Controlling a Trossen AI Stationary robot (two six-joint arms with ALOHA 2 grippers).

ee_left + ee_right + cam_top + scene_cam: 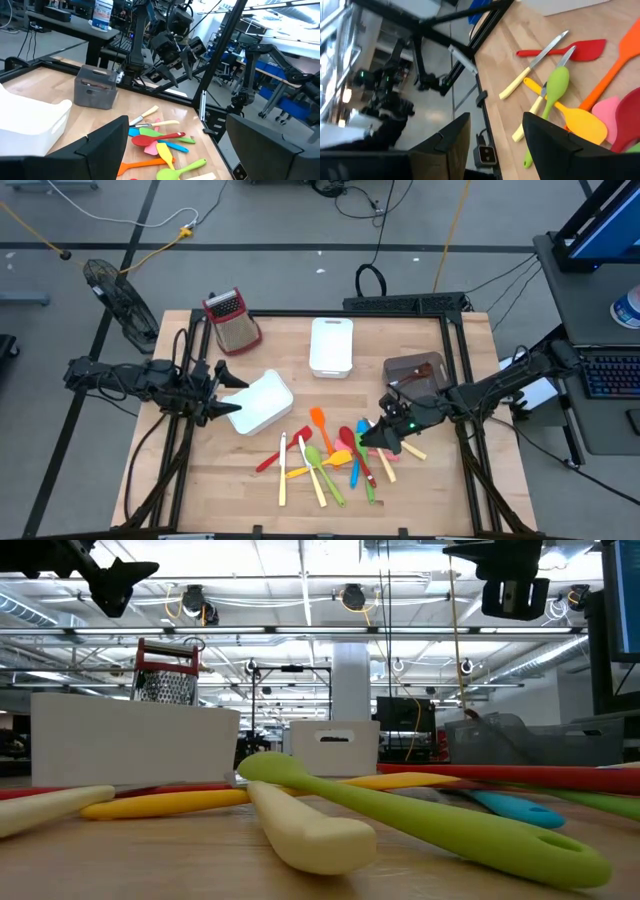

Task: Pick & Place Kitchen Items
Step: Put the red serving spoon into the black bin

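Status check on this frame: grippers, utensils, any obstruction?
Left gripper open, empty, over white bin. Right gripper open, empty, above utensil pile. Nothing in the way.

Bright, even overhead light w/ ceiling strip lamps glaring in low view above the white bin (pixel 135 745). Desk (pixel 240 490) evenly lit, soft short shadows under utensils. Low view: nearest green spoon (pixel 430 820) blurred. Right wrist view tilted, fingers (pixel 445 150) dark, out of focus.

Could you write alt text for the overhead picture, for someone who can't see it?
Seen from above, bright utensils lie heaped on a wooden table, the right tool open and empty at the heap's edge. The left tool is open beside a white bin; another white bin, a grey bin and a grater sit farther back.
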